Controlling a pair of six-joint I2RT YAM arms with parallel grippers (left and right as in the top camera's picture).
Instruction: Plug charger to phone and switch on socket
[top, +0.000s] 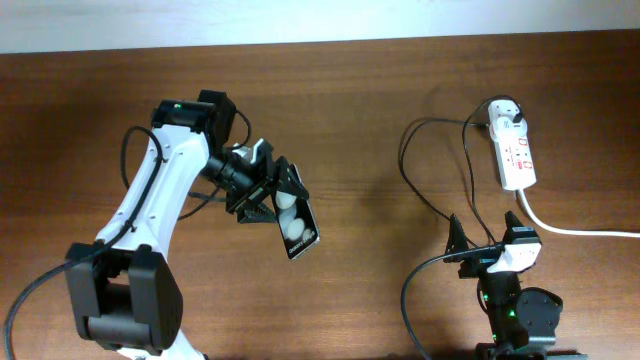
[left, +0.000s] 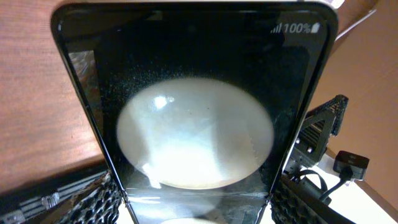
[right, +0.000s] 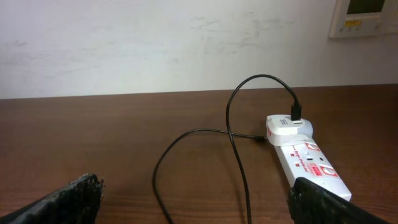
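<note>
Phone gripped by left gripper; charger not yet plugged into it.
Overhead: clamped across the phone's width, slab tilted over brown wood table, left side; right gripper spread wide, empty, near white socket. Left wrist: glossy black glass, pale round glare, ribbed pads at both edges. Right wrist: thin limp cable looping beside smooth red-marked strip. Best to pinch close behind the tip, align squarely with the port, hold slab steady.

Office-like lab, wooden table, plain white wall, wall-mounted control panel
</note>
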